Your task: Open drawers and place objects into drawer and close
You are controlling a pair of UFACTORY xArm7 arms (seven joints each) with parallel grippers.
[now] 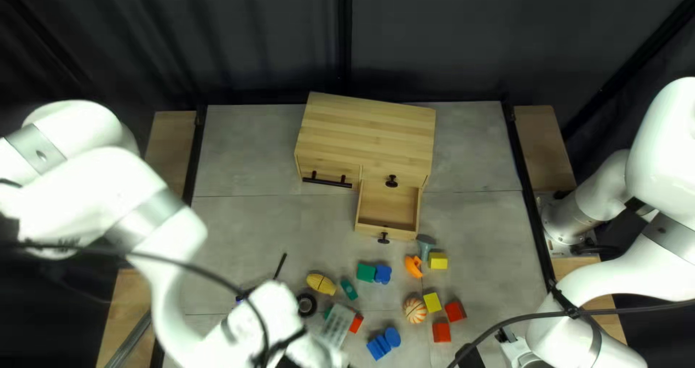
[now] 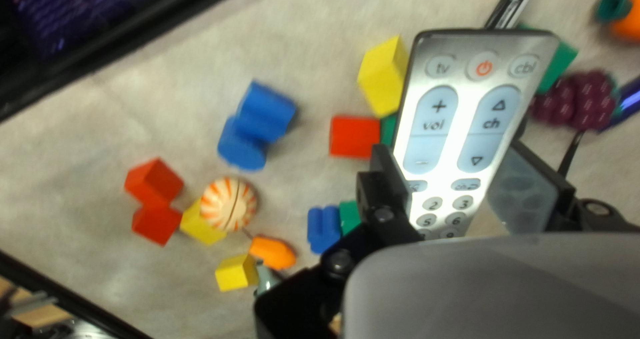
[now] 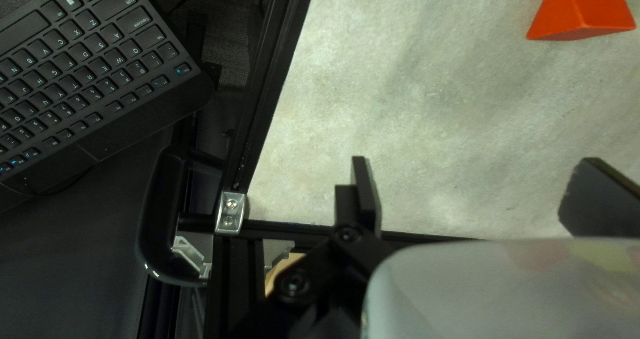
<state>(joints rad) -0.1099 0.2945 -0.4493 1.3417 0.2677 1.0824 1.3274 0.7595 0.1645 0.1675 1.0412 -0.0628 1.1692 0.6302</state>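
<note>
In the top left view, the wooden cabinet (image 1: 369, 133) stands toward the far edge. Its lower right drawer (image 1: 389, 203) is pulled out, with nothing visible inside; the black-handled left drawer (image 1: 327, 180) is closed. Near the front edge, my left gripper (image 1: 311, 352) is partly hidden by its arm, beside the grey remote (image 1: 337, 326). The left wrist view has the remote (image 2: 460, 132) between both fingers of my left gripper (image 2: 460, 179), above some blocks. My right gripper (image 1: 472, 356) is at the front right; in its wrist view the gripper (image 3: 477, 192) stands open and holds nothing.
Around the front middle lie a striped ball (image 1: 415, 310), a lemon-like yellow toy (image 1: 321, 284), an orange toy (image 1: 413, 267), a black roll (image 1: 306, 304) and several coloured blocks. A keyboard (image 3: 80, 66) sits beyond the table's black edge rail (image 3: 267, 92).
</note>
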